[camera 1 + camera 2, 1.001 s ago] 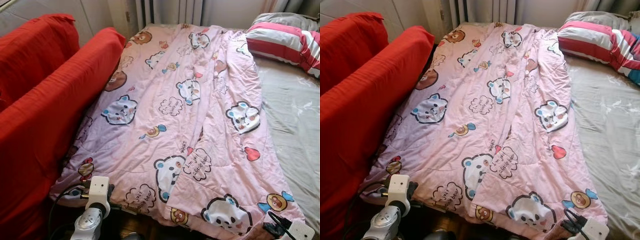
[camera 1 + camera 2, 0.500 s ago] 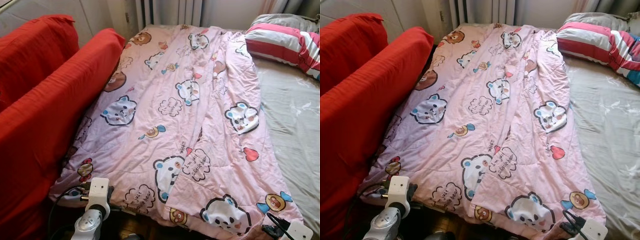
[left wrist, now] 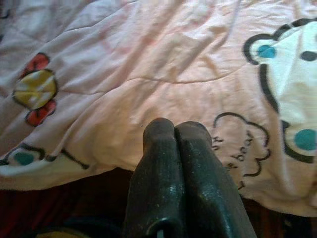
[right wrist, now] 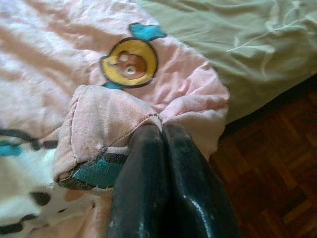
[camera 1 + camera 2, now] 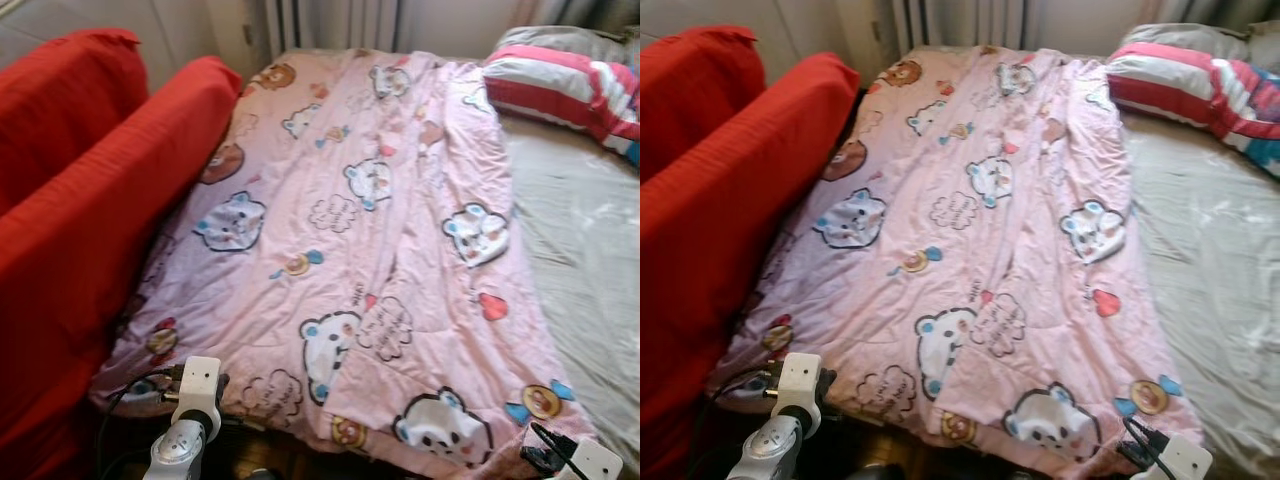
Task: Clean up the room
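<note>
A pink quilt [image 5: 380,250] printed with cartoon bears lies spread over the left half of the bed, its foot edge hanging toward me. My left gripper [image 3: 173,130] is shut, its fingertips against the quilt's near left edge, and no fabric is visibly pinched. The left wrist [image 5: 198,388] is low beside that edge. My right gripper [image 4: 159,130] is shut on the quilt's near right corner [image 4: 109,129], which is bunched into a fold at the fingertips. That gripper [image 5: 548,455] sits at the bed's foot, lower right.
A red sofa [image 5: 80,220] stands tight against the bed's left side. The grey-green bed sheet [image 5: 580,240] lies bare on the right, with a striped pillow [image 5: 560,80] at the head. A grey curtain hangs behind. Dark parquet floor [image 4: 277,188] runs below the bed's foot.
The whole picture has shifted slightly and blurred, so the camera moved. The quilt's near right corner is a little more bunched up at my right gripper. The left arm has moved a little.
</note>
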Robot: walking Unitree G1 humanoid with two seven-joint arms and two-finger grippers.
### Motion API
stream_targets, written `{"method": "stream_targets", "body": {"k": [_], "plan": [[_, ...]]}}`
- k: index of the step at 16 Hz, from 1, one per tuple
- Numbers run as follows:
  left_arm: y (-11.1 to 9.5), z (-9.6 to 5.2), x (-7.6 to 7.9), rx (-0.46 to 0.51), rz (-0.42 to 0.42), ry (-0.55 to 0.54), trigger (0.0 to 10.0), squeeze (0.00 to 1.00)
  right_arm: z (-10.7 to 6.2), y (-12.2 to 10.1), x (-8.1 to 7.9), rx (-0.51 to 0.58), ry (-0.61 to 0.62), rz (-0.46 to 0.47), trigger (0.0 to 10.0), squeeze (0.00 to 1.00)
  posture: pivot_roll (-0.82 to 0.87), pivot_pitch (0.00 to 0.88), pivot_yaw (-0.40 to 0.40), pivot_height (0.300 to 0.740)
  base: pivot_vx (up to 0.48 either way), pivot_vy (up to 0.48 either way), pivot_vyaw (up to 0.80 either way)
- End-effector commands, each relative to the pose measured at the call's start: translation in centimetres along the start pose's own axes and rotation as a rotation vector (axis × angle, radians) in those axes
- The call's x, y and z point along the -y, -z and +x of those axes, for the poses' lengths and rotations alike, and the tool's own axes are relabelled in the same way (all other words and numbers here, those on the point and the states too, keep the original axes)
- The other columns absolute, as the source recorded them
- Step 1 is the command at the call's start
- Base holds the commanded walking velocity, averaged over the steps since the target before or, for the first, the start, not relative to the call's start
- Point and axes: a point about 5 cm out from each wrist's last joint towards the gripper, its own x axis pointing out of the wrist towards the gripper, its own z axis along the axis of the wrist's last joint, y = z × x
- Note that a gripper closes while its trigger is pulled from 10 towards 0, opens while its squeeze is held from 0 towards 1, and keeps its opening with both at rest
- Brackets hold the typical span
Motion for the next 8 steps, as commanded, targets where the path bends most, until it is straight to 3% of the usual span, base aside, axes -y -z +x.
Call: {"method": "stream_targets", "body": {"k": [1, 4, 8], "plan": [[1.1, -0.5, -0.2, -0.048, -0.006, -0.005, 10.0, 0.0, -0.4, 0.7, 0.5, -0.024, 0.014, -0.004, 10.0, 0.0, 0.08, 0.197, 0.02, 0.74, 0.0, -0.262, 0.0], [1.1, -0.5, -0.2, -0.048, -0.005, -0.002, 10.0, 0.0, -0.5, 1.0, 0.2, -0.033, 0.002, -0.005, 10.0, 0.0, 0.08, 0.196, 0.021, 0.74, 0.0, -0.262, 0.0], [1.3, -0.5, -0.3, -0.062, -0.015, -0.002, 10.0, 0.0, -0.9, 1.8, -0.5, -0.056, -0.031, -0.004, 10.0, 0.0, 0.08, 0.196, 0.023, 0.74, 0.0, 0.0, 0.0]]}}
